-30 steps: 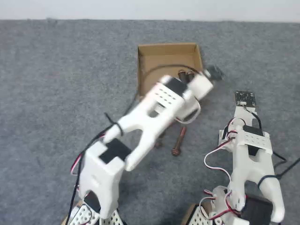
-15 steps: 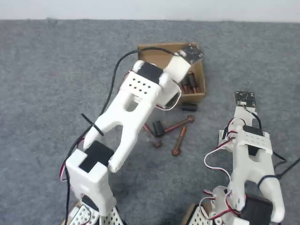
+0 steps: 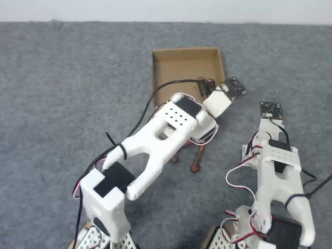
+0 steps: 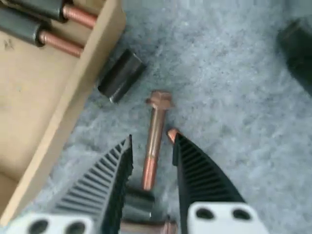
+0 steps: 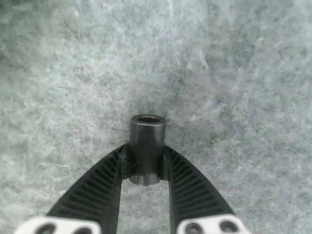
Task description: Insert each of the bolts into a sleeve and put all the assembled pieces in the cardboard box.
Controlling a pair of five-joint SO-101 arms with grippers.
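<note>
Between parted left jaws, a copper bolt [image 4: 155, 141] (head out past them), right jaws clamping a dark sleeve [image 5: 146, 146].

Your left gripper [image 4: 151, 138] hangs just in front of the cardboard box [image 4: 73, 105], with its jaws on either side of a bolt [image 4: 157, 114] lying on the carpet [image 4: 234, 83]. A loose sleeve [image 4: 121, 76] lies between that bolt's head and the box wall. Two assembled pieces [image 4: 29, 27] lie inside the box. Right of the box, your right gripper [image 5: 146, 158] clamps a second sleeve [image 5: 146, 139].
</note>
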